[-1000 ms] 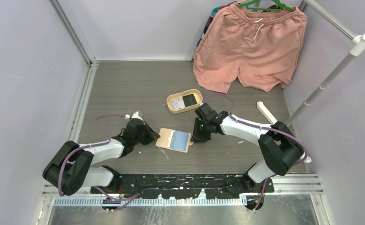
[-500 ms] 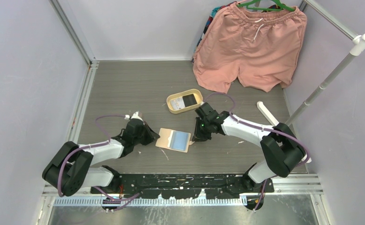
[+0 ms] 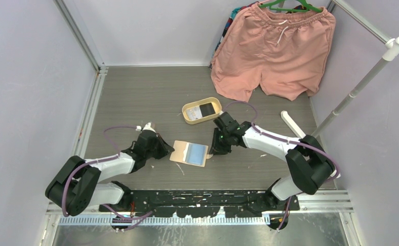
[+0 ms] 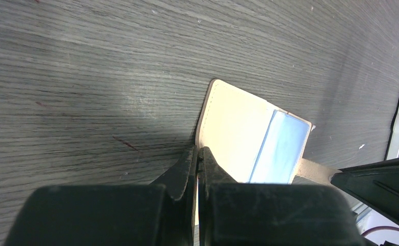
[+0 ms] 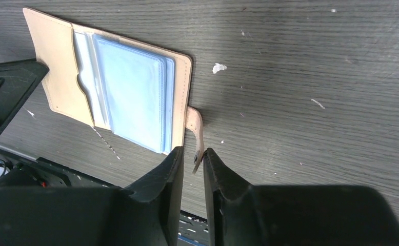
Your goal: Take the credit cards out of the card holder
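Two grippers flank the holder point(image 3: 190, 152), which lies open on the table point(image 3: 136, 92) by the middle of its near edge, with the tray point(image 3: 187, 119) behind it. The left gripper point(image 3: 169, 149) is at its left edge and the right gripper point(image 3: 211, 152) at its right.

Left wrist: jaws shut, tips at the holder's left edge. If they only rest there, the holder may slide.

Right wrist: jaws narrowly apart, with the tip of the tab point(image 5: 195, 125) between them, unclamped. The pale blue pockets point(image 5: 131, 97) sit inside the holder. Closing now would likely catch the tab, not a card, and drag the holder.
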`<state>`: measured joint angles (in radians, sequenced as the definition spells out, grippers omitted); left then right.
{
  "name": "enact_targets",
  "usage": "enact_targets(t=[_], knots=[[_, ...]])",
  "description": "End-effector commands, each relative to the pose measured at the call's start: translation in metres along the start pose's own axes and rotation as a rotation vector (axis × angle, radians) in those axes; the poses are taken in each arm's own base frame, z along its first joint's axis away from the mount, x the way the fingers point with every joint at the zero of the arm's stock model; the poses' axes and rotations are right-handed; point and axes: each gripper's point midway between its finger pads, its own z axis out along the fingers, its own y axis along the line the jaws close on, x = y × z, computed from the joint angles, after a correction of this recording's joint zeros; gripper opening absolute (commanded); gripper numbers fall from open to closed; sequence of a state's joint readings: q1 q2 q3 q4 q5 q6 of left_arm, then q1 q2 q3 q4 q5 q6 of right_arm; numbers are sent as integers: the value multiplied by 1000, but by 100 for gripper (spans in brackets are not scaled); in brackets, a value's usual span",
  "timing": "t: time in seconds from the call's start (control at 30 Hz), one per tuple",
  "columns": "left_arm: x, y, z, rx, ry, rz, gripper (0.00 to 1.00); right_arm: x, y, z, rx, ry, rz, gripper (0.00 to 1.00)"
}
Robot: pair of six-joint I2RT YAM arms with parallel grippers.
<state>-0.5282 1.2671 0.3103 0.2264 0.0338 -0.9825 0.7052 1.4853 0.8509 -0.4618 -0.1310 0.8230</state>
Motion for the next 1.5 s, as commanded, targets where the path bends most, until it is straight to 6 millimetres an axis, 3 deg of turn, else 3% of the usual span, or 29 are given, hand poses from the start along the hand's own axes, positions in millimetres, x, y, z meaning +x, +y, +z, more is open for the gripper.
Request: enact_targets(t=[0.0,0.53,0.73,0.8,0.9,1.0,1.33,1.47], knots=[[40,71,-12,-244,126,51,0,-13,17,-14,-49,-56,-6,27],[41,72,-14,-243,121,48,0,-13,15,-16,-50,-69,-5,19],[40,72,-15,-242,118,49,0,-11,15,-13,-54,-56,-6,10],[39,71,-15,-239,117,49,0,-10,16,-11,-60,-51,-5,2],[39,68,-15,-231,117,47,0,-9,17,-10,-67,-43,-6,1],[35,55,-18,-208,123,60,0,-10,19,-10,-74,-44,-9,1],[-1,-20,-53,-69,24,98,0,-18,30,-7,-109,-66,-3,1],[2,-41,-58,-13,32,97,0,-21,34,-2,-125,-68,3,1]])
